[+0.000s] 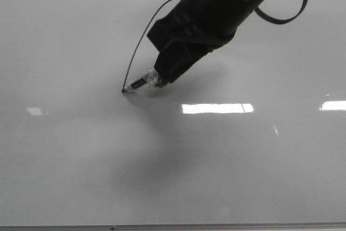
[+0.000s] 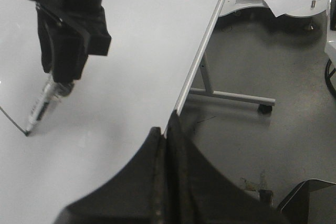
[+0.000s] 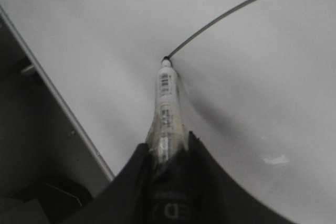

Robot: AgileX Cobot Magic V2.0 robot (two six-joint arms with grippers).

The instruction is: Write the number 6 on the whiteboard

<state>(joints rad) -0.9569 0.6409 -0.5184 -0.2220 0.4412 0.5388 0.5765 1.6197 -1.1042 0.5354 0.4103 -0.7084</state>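
Observation:
The whiteboard (image 1: 81, 160) is glossy pale grey and fills the front view. My right gripper (image 1: 162, 77) is shut on a marker (image 1: 139, 83) whose tip touches the board. A thin black curved stroke (image 1: 141, 39), the long upper stroke of the number 6, runs from beside the gripper down to the tip. No loop shows. In the right wrist view the gripper (image 3: 168, 148) holds the marker (image 3: 167, 106) with the stroke (image 3: 236, 9) leading away from its tip. In the left wrist view my left gripper (image 2: 167, 135) is shut and empty at the board's edge; the marker (image 2: 42, 103) shows there too.
Bright rectangular light reflections (image 1: 216, 108) lie on the board. Its thin dark frame edge (image 1: 173, 226) runs along the front. Beyond the board's side edge (image 2: 202, 51) are a metal stand leg (image 2: 231, 96) and grey floor (image 2: 273, 145).

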